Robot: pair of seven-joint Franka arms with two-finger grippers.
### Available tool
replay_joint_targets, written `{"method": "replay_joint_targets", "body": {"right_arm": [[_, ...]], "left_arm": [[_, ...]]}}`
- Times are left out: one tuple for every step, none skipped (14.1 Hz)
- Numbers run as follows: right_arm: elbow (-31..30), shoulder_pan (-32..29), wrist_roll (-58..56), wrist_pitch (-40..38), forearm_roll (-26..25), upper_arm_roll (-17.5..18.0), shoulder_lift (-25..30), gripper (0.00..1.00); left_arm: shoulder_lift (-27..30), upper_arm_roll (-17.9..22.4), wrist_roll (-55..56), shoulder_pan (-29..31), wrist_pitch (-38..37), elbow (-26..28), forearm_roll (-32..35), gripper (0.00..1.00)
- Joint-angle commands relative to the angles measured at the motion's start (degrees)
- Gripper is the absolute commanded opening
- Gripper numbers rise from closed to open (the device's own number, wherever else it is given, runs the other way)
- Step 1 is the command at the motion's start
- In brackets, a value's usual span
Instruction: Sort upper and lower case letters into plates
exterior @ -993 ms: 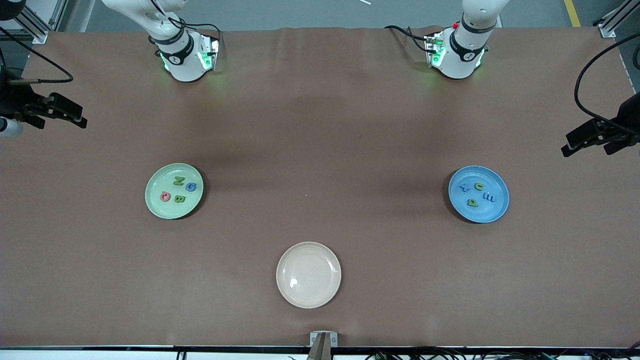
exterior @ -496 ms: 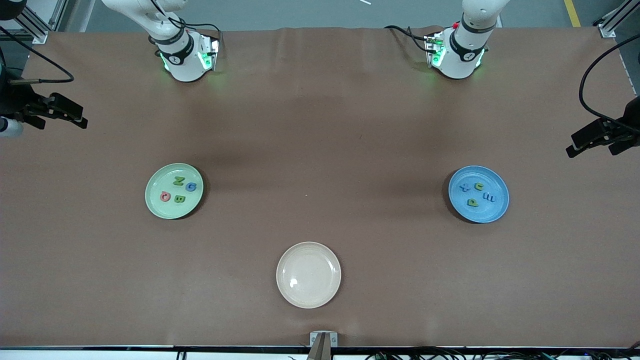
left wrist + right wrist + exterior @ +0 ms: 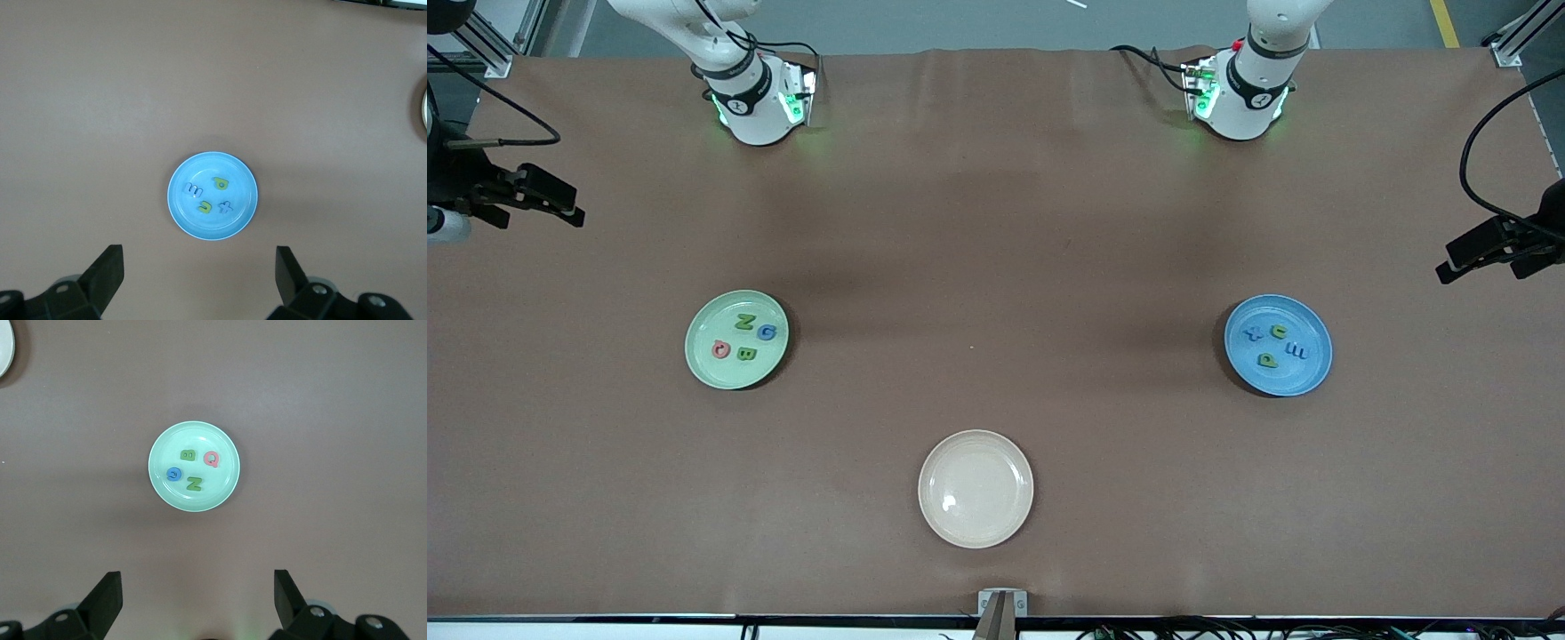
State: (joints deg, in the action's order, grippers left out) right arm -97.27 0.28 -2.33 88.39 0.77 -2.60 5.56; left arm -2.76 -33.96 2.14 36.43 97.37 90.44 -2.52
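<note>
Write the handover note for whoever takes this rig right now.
Left gripper: open, empty, high over the blue plate.
Right gripper: open, empty, high over the green plate.
Green plate, toward the right arm's end: four letters, N, G, Q, B.
Blue plate, toward the left arm's end: four small letters.
Cream plate, nearest the front camera: holds nothing.
Done: every visible letter sits in a plate.
Left: nothing apparent; check the sorting.

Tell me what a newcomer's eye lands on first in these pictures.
Two plates of small coloured letters: a pale green plate toward the right arm's end holds four, and a blue plate toward the left arm's end holds four more. A cream plate sits bare, nearest the front camera. The open left gripper and right gripper hang high above.
</note>
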Motion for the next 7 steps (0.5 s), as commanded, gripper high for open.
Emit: {"method": "replay_joint_targets", "body": {"right_arm": [[-1.25,0.42,-0.31,-0.58,-0.15,-0.12,2.09,1.0],[-1.25,0.42,-0.31,-0.67,-0.15,-0.03,2.26,1.0],[-1.25,0.42,-0.31,-0.76,-0.15,-0.03,2.61,1.0],[-1.25,0.42,-0.31,-0.76,-0.15,-0.12,3.05,1.0],[-1.25,0.42,-0.31,-0.76,-0.15,-0.12,3.14,1.0],[-1.25,0.42,-0.31,-0.76,-0.15,-0.21,3.14,1.0],[-1.34,0.42,-0.31,-0.67,-0.15,-0.21,3.06,1.0]], "left_arm": [[-0.23,15.27,-0.12,-15.63,-1.13,-1.41,0.76,1.0],[-0.14,20.63,-0.21,-20.74,-1.22,-1.49,0.76,1.0],[-0.14,24.51,-0.21,-24.79,-1.22,-1.49,0.76,1.0],[-0.05,27.42,-0.21,-27.79,-1.22,-1.49,0.76,1.0],[-0.05,28.93,-0.12,-29.47,-1.31,-1.49,0.76,1.0],[-0.05,29.73,-0.04,-30.53,-1.48,-1.49,0.76,1.0],[-0.05,30.87,0.14,-32.11,-1.92,-1.49,0.76,1.0]]}}
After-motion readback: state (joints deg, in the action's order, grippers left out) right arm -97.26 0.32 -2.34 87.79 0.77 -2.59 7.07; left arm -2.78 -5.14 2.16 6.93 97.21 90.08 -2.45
